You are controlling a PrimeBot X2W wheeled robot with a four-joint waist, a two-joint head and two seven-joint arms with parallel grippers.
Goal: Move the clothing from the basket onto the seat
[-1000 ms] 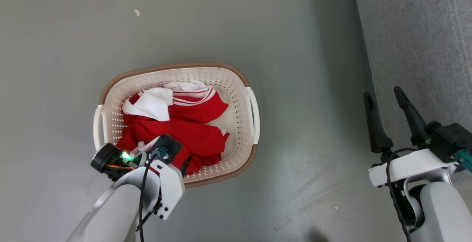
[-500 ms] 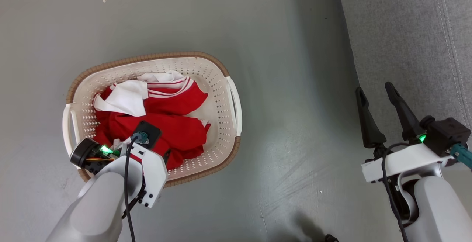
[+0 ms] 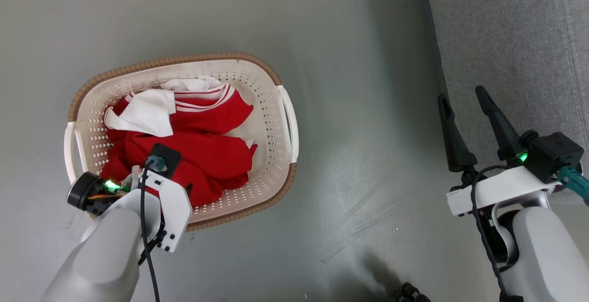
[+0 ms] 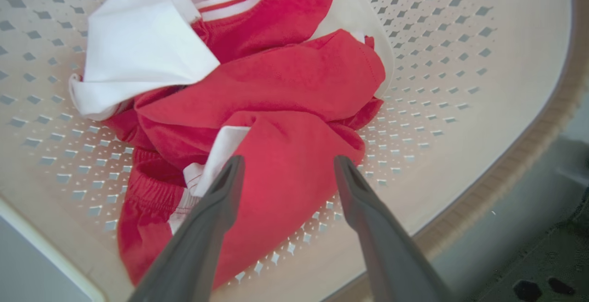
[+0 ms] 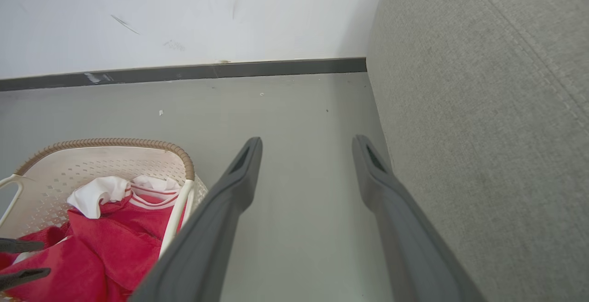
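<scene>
Grey floor [image 3: 349,62]; clothing [image 3: 207,154] bunched in basket [image 3: 184,59], just ahead of L gripper [image 4: 289,161], fingers apart over a red fold, nothing held. R gripper [image 3: 461,95] spread too, empty, beside seat [image 3: 515,39] at right. L arm nearer.

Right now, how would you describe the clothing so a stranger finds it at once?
Left of the large grey fabric sofa, an oval cream perforated plastic basket with a brown rim stands on the floor. Crumpled inside lies the bright red soft garment with white panels and striped trim, vivid against cream and grey.
</scene>
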